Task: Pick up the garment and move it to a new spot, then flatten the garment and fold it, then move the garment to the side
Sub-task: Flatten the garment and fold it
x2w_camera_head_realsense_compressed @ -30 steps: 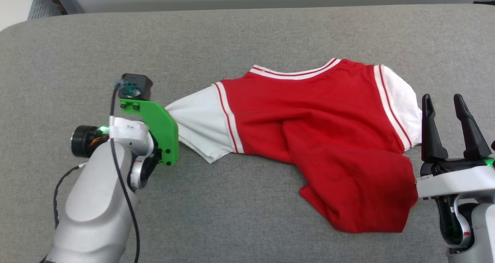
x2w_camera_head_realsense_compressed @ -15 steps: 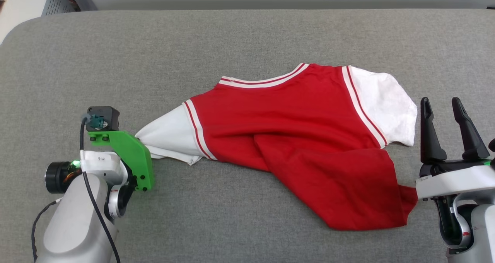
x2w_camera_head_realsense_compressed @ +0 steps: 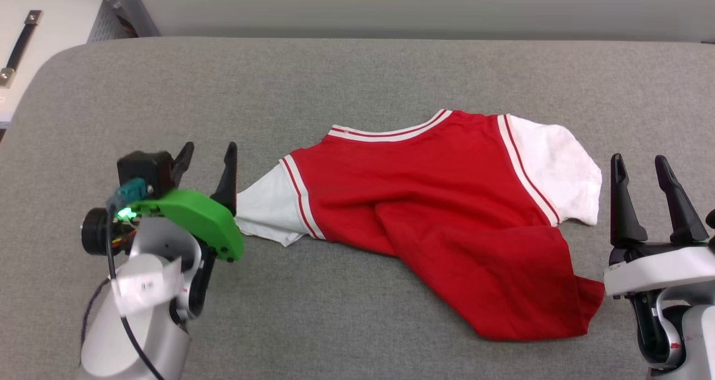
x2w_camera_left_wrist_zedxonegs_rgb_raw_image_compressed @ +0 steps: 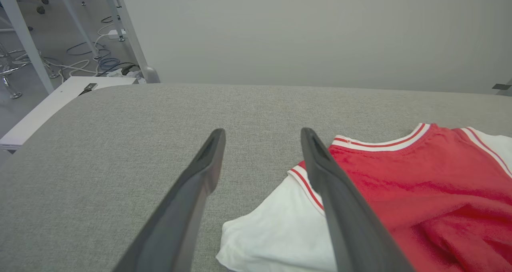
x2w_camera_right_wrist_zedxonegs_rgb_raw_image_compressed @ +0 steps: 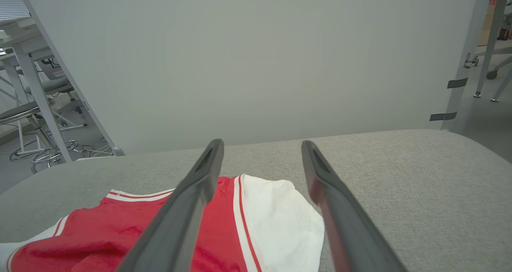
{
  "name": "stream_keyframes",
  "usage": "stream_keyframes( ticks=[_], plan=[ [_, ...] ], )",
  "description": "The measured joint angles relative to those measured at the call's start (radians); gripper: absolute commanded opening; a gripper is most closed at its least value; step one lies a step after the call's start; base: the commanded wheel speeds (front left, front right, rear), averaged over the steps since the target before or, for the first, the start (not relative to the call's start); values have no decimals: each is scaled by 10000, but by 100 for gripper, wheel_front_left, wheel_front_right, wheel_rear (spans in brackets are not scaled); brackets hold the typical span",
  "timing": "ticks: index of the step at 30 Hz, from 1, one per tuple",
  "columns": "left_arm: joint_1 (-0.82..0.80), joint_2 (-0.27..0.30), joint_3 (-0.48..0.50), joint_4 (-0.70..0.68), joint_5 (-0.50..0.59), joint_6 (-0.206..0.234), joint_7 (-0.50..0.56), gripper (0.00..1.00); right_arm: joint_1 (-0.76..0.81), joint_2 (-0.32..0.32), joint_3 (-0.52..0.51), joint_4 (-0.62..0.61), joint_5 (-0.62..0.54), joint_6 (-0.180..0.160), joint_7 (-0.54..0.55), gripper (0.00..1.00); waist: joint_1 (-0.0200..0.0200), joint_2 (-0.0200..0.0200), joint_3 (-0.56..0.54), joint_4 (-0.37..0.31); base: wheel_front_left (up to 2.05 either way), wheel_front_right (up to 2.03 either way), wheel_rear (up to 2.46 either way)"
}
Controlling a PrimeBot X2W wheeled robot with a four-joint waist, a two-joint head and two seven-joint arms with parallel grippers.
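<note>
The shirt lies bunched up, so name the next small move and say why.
Probably lower the right tool onto the hem corner near it and close there. The garment lies with its red body folded over diagonally. Both tools stand open, holding nothing, the left tool beside the white sleeve. Drawing that hem out looks like the way to flatten it.

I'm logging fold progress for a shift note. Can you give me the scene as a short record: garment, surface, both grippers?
garment: red T-shirt, white sleeves, lying rumpled, lower part bunched, not flat
surface: grey padded table
left gripper: open, empty, beside one white sleeve
right gripper: open, empty, beside the other sleeve
fold: not yet started
</note>
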Motion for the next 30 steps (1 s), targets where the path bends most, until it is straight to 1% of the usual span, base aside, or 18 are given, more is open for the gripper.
stream_keyframes(
  ticks=[2, 4, 7, 10, 14, 19, 24, 26, 27, 29, 30],
  plan=[
    [253, -61, -59, -182, 33, -157, -660, 100, 75, 19, -29, 13, -29, 0, 2, 100, 0, 0, -127, 48, 0, 0, 0],
    [594, -19, -161, -353, 336, -192, -1400, 100, 164, 50, -58, 21, -56, 0, 58, 100, -1, 0, -264, 101, 0, 0, 0],
    [1077, -31, -207, -531, 462, -230, -2364, 100, 195, 86, -65, 12, -67, 0, 90, 100, 0, 0, -434, 161, 0, 0, 0],
    [1589, -161, -297, -788, 550, -297, -2951, 100, 291, 109, -82, -4, -67, 0, 104, 100, 0, 0, -578, 195, 0, 0, 0],
    [2248, -623, -334, -1277, 688, -268, -3198, 100, 469, 163, -146, 2, -67, 0, 171, 100, 0, 0, -720, 224, 0, 0, 0],
    [2748, -1147, -102, -1793, 915, -245, -3225, 100, 568, 209, -178, 13, -67, 0, 178, 100, -1, 0, -762, 224, 0, 0, 0],
    [2794, -1425, 136, -1988, 1271, -539, -3225, 100, 567, 148, -171, 13, -111, 0, 470, 100, 0, 0, -673, 233, 0, 0, 0],
    [2790, -1482, 249, -2002, 1392, -639, -3225, 100, 563, -54, -142, 0, -167, 0, 777, 100, 0, 0, -587, 252, 0, 0, 0],
    [2788, -1521, 322, -2021, 1432, -650, -3225, 100, 550, -209, -113, 6, -165, 0, 1099, 100, -1, 0, -538, 265, 0, 0, 0],
    [2787, -1580, 439, -2050, 1475, -731, -3225, 100, 508, -562, 61, 35, -138, 0, 1948, 100, 0, 0, -429, 294, 0, 0, 0],
    [2787, -1616, 472, -2059, 1530, -742, -3225, 100, 454, -750, 184, 84, -82, 0, 2592, 100, -1, 0, -366, 317, 0, 0, 0]
  ],
)
